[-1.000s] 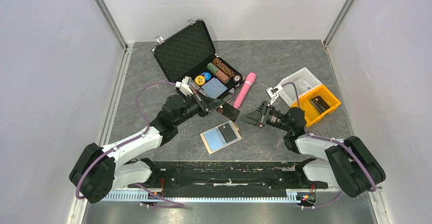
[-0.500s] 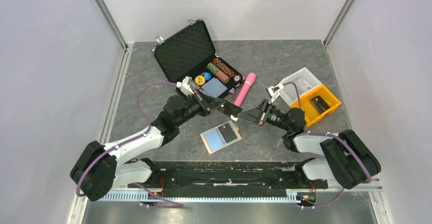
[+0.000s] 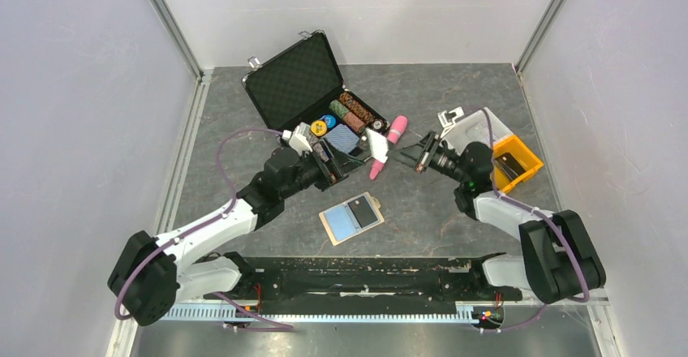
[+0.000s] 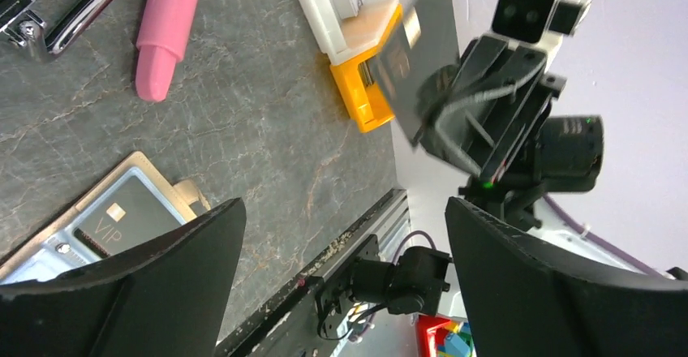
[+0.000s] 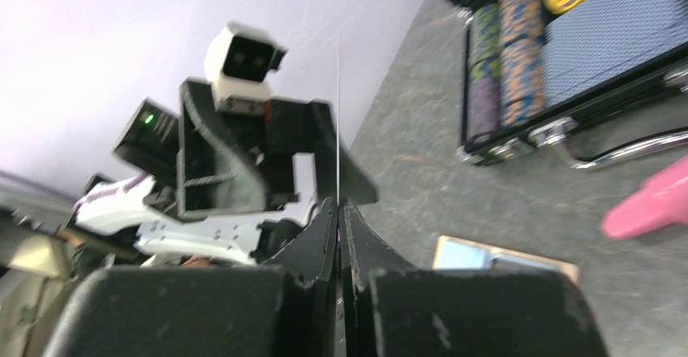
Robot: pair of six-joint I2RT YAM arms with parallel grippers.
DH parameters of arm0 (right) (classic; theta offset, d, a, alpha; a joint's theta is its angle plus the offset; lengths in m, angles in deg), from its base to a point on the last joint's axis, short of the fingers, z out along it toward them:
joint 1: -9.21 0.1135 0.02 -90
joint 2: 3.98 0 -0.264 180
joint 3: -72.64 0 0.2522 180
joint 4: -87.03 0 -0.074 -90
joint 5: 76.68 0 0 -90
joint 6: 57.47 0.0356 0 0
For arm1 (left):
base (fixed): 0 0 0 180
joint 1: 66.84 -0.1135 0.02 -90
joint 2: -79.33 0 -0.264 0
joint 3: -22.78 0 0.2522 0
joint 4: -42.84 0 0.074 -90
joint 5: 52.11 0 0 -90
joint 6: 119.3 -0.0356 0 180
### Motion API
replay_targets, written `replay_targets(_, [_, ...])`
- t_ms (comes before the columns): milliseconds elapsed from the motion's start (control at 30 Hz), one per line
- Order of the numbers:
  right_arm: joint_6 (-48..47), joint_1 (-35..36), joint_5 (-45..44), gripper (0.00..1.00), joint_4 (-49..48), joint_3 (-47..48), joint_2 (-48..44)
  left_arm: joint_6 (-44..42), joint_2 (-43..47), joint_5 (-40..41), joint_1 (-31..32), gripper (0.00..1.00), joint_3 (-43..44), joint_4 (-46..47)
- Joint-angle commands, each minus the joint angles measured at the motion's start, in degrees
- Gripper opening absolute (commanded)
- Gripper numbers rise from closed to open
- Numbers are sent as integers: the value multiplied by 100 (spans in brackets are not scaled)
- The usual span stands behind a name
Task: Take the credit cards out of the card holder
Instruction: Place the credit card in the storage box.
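The grey card (image 4: 406,57) is hanging in the air above the bench (image 3: 438,211), pinched by one short end in the right end effector (image 5: 338,211), whose fingers are pressing fully together on it. Its long axis is running straight out from those fingertips toward the left end effector (image 4: 342,211). From the right wrist it is showing edge-on as a thin upright line. From the left wrist its face is showing a gold chip, and any print there is too blurred to read. The left end effector is standing wide open just beside the card's free end, gripping nothing. The holder (image 4: 188,196) is lying flat on the bench nearer the arm bases, between the two arms, well apart from both end effectors. Its long axis is running from near-left to far-right, with its tab at the far-right end. Its light-blue inside is showing on the left and a dark card is covering its right part; the dark one is carrying a chip and the letters "VIP". A pink stick (image 4: 166,24) is lying beyond the holder, next to an open black case (image 3: 296,81) holding stacked chips (image 5: 519,49). A white bin (image 3: 479,126) and a yellow bin (image 3: 523,162) are sitting side by side at the far right.
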Motion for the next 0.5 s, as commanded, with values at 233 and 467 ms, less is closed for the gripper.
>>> replay_targets(233, [-2924,-1639,-34,0,5457,2076,-226,-1705,418,81,20,100,870,-2052])
replay_targets(467, [-4436,-3000,-1163,0,8310,3517,-78,-2618,769,447,19,100,1395,-3518])
